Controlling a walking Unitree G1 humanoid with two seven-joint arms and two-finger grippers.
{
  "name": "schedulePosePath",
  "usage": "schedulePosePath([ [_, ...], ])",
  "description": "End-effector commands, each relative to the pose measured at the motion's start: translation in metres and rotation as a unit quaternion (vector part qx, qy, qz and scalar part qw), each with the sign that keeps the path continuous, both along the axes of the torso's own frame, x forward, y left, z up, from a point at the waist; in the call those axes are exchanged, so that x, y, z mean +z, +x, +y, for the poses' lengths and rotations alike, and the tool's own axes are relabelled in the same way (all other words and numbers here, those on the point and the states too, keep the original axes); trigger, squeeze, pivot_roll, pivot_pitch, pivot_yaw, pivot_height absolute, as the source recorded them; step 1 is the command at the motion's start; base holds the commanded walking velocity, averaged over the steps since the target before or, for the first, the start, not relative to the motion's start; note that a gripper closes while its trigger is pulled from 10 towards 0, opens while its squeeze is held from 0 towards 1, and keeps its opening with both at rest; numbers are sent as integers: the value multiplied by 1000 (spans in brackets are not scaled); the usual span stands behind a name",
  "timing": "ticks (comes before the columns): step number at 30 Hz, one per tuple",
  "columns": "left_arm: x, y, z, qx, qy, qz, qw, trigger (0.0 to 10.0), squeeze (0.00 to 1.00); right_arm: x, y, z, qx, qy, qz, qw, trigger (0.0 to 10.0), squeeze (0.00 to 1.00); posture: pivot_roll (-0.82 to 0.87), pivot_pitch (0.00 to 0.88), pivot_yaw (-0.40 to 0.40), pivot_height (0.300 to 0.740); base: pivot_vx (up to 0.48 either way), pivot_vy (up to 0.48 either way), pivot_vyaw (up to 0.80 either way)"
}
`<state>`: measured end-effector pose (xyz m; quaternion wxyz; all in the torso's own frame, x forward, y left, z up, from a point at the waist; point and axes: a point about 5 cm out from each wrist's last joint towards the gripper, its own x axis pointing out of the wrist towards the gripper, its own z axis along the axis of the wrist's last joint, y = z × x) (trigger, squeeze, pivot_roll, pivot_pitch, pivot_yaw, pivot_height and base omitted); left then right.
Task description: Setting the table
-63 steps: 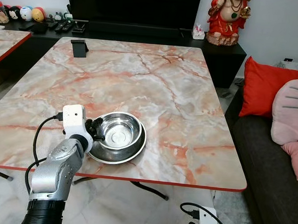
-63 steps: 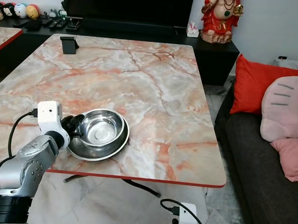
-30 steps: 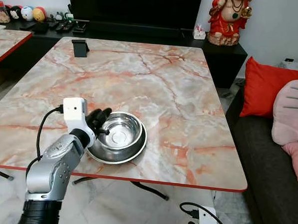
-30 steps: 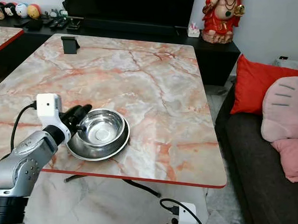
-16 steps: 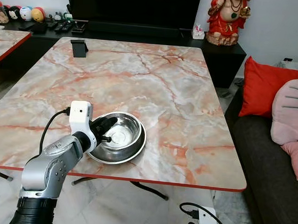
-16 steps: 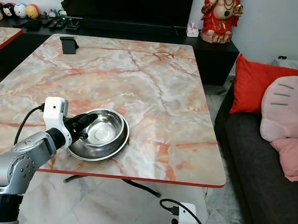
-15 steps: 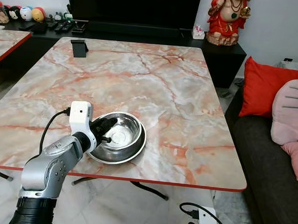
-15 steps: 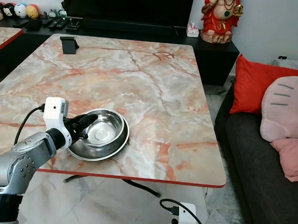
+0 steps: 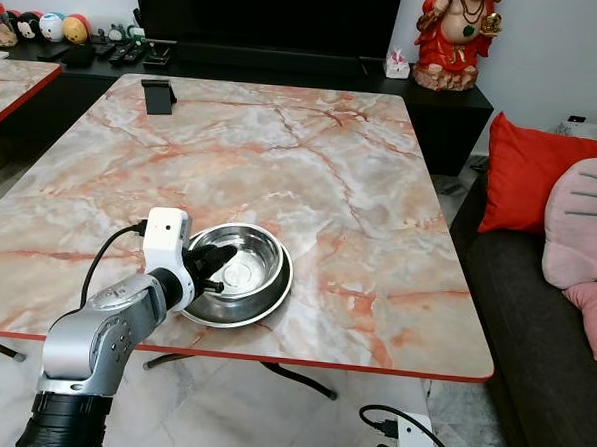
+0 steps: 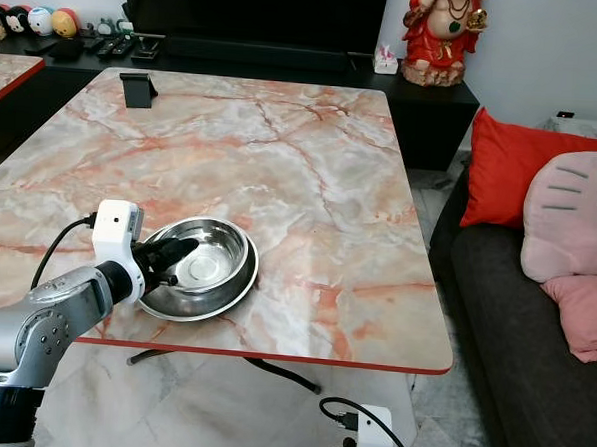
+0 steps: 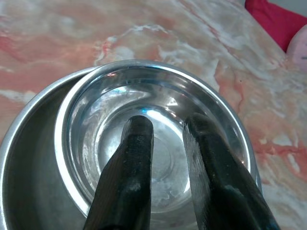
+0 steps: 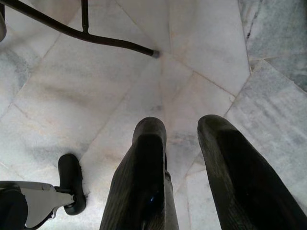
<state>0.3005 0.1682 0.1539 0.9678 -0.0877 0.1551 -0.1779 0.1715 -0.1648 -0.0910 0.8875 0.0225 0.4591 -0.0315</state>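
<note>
I see the steel bowl (image 9: pixel 242 264) sitting mouth-up inside a wider steel dish (image 9: pixel 236 310), near the worktop's (image 9: pixel 380 198) front edge, left of centre. My left hand (image 11: pixel 165 125) reaches over the bowl's rim from the front-left, its fingers (image 11: pixel 136 143) a narrow gap apart and holding nothing, tips above the bowl's floor. My right hand (image 12: pixel 180 127) hangs idle over the tiled floor (image 12: pixel 72 86), fingers slightly apart
</note>
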Motion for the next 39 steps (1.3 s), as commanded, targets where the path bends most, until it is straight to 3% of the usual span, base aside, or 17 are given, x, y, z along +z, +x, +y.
schedulePosePath([
  [1, 3, 2, -1, 0, 14, 3, 1000, 10000, 0, 0, -1, -2, 1, -3, 3, 1000, 10000, 0, 52, 0, -35, 740, 0, 0, 0],
  [39, -5, 3, 2, 23, 61, 26, 998, 10000, 0, 0, 0, -2, 3, -4, 5, 1000, 10000, 0, 51, 0, -35, 740, 0, 0, 0],
])
